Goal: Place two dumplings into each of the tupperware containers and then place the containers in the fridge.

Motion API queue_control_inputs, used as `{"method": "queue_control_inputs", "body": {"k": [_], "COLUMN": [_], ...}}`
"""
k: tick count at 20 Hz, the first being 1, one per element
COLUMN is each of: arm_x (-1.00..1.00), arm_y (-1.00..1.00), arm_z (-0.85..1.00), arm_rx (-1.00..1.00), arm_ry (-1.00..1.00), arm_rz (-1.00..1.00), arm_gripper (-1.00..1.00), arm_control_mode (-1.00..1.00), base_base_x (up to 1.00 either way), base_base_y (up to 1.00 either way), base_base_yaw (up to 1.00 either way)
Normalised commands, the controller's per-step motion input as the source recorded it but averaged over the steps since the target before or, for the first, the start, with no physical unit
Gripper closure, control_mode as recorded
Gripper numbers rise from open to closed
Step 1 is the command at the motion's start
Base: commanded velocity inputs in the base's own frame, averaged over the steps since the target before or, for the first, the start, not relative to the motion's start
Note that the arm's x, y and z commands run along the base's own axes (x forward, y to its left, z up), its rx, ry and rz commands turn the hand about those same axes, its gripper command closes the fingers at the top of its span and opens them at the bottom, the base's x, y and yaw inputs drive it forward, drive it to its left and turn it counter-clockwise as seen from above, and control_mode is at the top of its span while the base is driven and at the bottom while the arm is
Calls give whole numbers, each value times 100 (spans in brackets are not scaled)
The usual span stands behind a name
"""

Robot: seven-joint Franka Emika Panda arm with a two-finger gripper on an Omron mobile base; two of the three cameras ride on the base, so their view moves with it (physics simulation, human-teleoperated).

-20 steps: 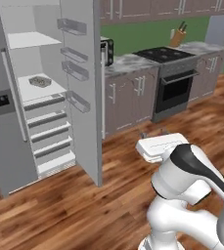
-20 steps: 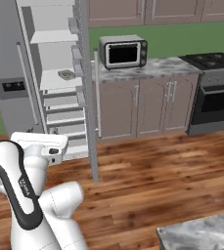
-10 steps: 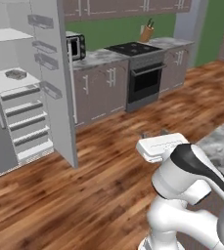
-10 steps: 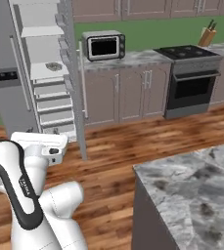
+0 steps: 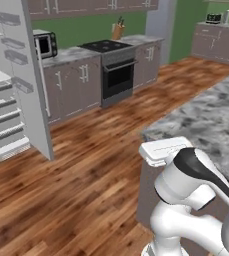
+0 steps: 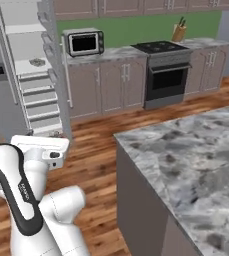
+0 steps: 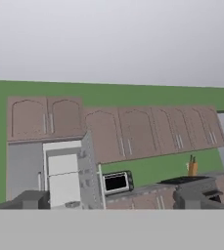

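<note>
Fridge (image 6: 16, 75) door open — no legible labels

The open fridge (image 6: 21, 75) stands left of the microwave (image 6: 84, 43), the oven (image 6: 166, 82) farther right.

Glossy white rounded arm segments, black joint bands, white flat-topped wrist block.
</note>
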Motion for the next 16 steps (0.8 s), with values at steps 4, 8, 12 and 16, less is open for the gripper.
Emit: {"method": "queue_control_inputs", "body": {"k": [4, 8, 12, 16], "arm_x": [0, 0, 0, 0], "arm_y": [0, 0, 0, 0], "arm_z": [0, 0, 0, 0], "arm_rx": [0, 0, 0, 0], "arm_ry": [0, 0, 0, 0], "arm_rz": [0, 0, 0, 0], "arm_gripper": [-100, -100, -100, -100], "arm_control_mode": [100, 100, 100, 100], "base_base_x": [-79, -79, -72, -53], "base_base_y": [-36, -41, -38, -48], "base_base_yaw": [-22, -19, -16, -17]}}
